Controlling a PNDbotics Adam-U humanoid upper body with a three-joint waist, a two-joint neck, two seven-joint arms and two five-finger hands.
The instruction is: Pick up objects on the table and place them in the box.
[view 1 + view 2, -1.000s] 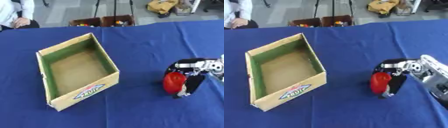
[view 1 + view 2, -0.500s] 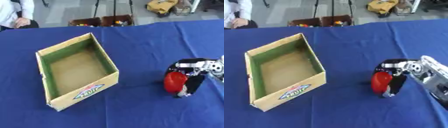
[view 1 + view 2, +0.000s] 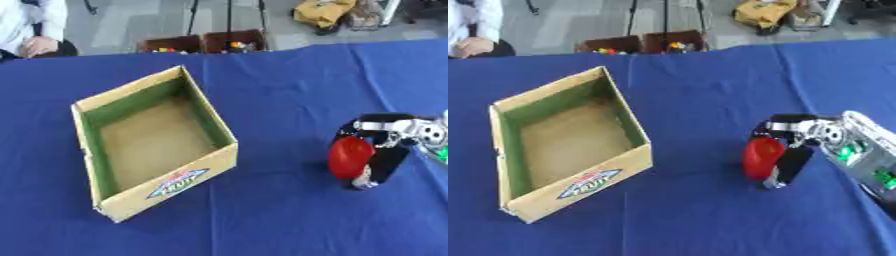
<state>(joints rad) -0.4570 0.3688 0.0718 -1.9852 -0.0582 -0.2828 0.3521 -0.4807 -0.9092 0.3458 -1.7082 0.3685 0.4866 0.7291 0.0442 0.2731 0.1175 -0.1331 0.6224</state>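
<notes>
The right hand [image 3: 791,145] is curled round a red object [image 3: 761,157] near the tabletop's [image 3: 693,210] right edge, fingers closed on it from above and behind, low over the cloth or touching it. The left hand isn't in sight. The box [image 3: 579,187] sits open and empty toward the left edge, well apart. I'd lift straight up first, clear the near wall, then let go over the middle.

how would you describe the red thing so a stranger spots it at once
On the blue table, look right of the open cardboard box. The red object is rounded and smooth, held in the right robot hand. It is the only red thing on the cloth.
</notes>
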